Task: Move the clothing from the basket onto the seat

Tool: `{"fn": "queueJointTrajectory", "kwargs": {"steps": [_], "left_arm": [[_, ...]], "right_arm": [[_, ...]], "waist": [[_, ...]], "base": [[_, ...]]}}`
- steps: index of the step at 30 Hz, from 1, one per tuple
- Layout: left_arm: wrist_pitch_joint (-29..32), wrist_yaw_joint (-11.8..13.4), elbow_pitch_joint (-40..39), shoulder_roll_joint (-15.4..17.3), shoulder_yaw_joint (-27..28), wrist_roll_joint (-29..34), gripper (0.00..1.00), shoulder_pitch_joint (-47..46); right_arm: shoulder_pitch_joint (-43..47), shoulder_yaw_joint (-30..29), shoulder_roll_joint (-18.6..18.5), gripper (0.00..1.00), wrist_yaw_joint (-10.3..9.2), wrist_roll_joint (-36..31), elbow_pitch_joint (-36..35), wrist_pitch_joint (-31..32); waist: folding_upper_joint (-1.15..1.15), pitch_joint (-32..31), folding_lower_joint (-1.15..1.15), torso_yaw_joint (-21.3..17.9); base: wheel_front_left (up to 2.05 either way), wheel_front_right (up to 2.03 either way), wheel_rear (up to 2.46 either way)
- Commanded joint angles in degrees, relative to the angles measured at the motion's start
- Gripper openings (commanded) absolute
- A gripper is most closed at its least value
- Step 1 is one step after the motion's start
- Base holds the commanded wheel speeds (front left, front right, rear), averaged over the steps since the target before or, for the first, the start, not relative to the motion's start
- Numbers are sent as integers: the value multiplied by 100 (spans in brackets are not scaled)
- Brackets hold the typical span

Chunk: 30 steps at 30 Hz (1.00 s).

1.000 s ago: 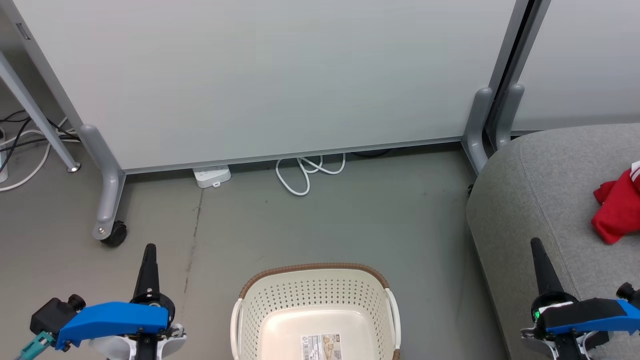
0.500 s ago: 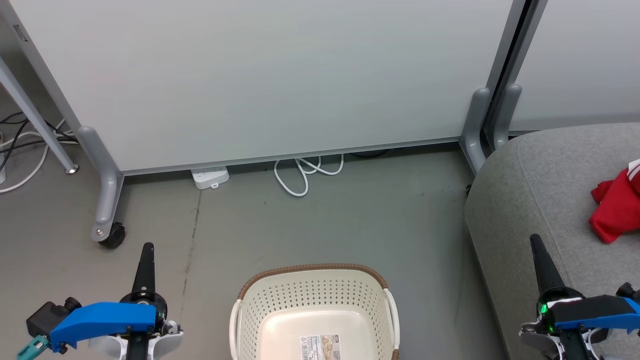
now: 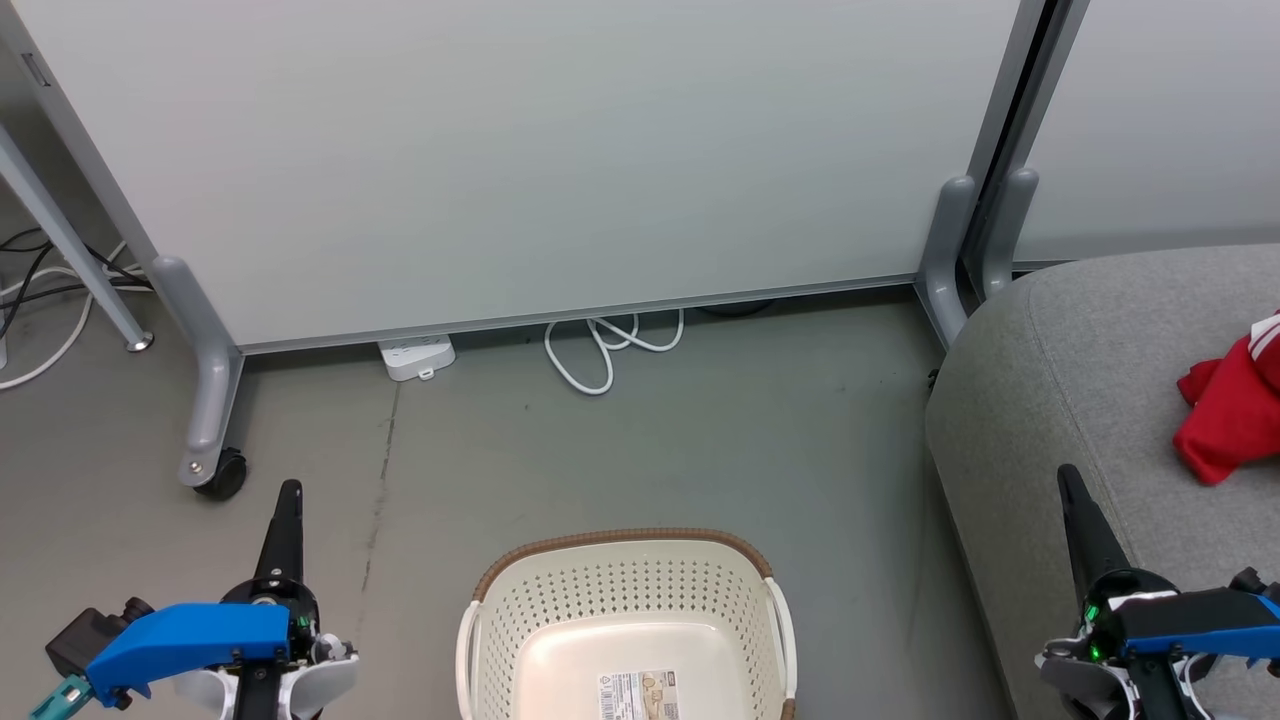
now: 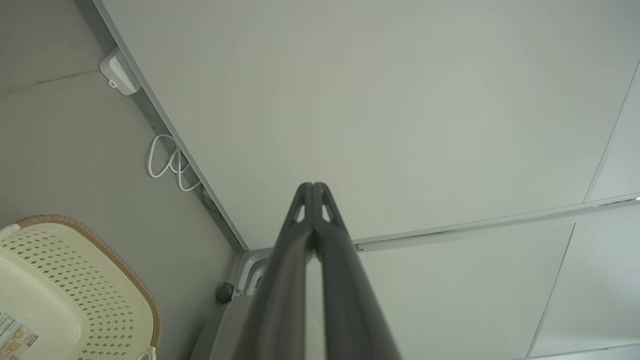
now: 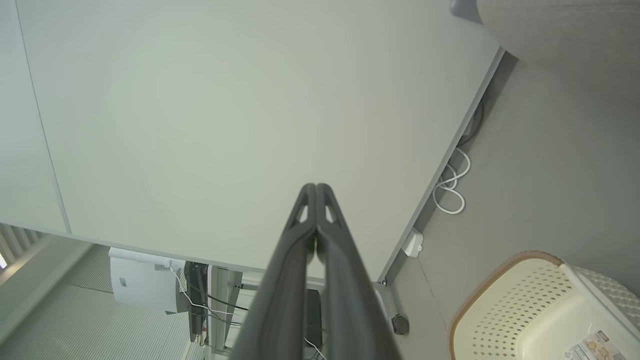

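Grey floor [image 3: 700, 440] meets a pale wall panel [image 3: 550, 150]; at 6 o'clock stands the oval cream perforated plastic basket [image 3: 620, 542], brown-rimmed, its labelled bottom showing. Red fabric clothing [image 3: 1225, 430] lies at 3 o'clock on the light-grey upholstered seat [image 3: 1060, 380]. Left fingers [image 3: 283, 530] at 7 o'clock and right fingers [image 3: 1085, 530] at 4 o'clock are pressed together, holding nothing.

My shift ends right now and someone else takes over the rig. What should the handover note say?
Left gripper: fingers shut, empty, left of the basket.
Right gripper: fingers shut, empty, by the seat.
Red clothing: lies on the seat, cut off by the head view's right edge.
Basket: the part in view holds just a label.
Done: nothing, as far as shown.
Left: check the basket's hidden near end.
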Motion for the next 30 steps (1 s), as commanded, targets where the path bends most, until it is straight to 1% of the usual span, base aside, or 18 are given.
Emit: {"fn": "queueJointTrajectory", "kwargs": {"steps": [1, 30], "left_arm": [[36, -28, -50, 2, 37, -121, 0, -102], [347, -70, -97, 1, 187, -1297, 0, -97]], "right_arm": [[-85, -18, 9, 0, 4, 153, -40, 42], [-122, -50, 27, 0, 3, 1405, -41, 357]], "waist": [[0, -1, 0, -3], [0, -24, 0, -66]], "base": [[0, 0, 0], [0, 0, 0]]}}
